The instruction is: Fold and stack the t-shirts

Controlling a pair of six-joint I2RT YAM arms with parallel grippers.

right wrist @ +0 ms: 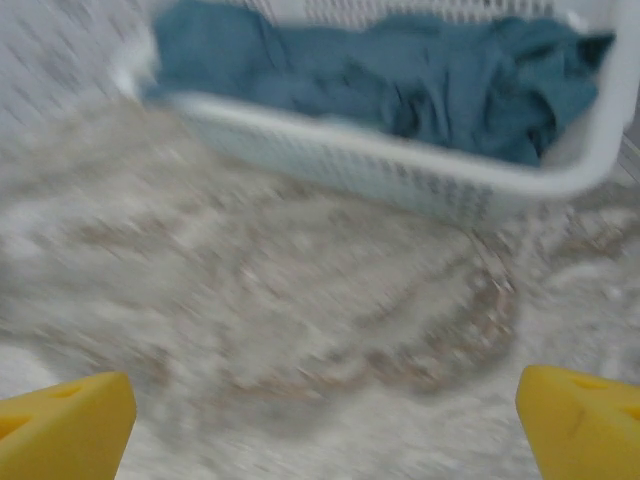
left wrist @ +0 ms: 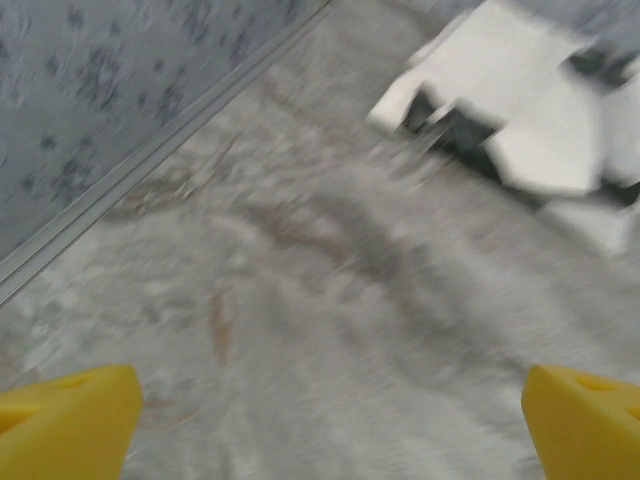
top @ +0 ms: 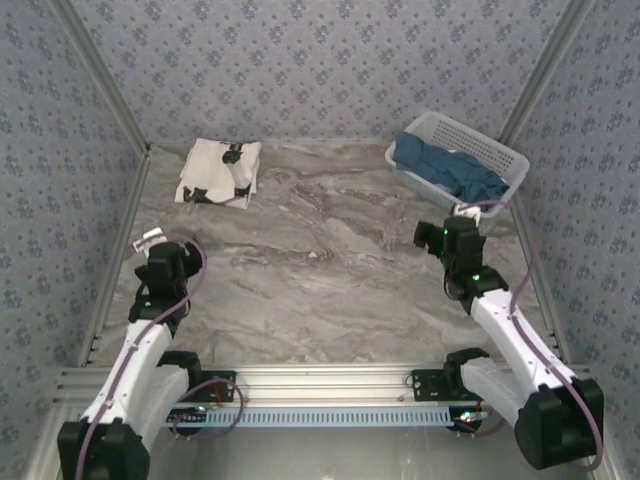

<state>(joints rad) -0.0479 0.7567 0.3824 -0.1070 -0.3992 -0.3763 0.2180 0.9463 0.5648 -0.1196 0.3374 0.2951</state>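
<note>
Two sets spread wide: left fingers and right fingers, apparently touching nothing, above the table.

Walls: grey-blue paper, small flower print — far, left and right.
Table: grey-brown marbled top, evenly lit.
Posts: pale metal — probably aluminium — at far corners.
Rail: slotted, along near edge.
</note>
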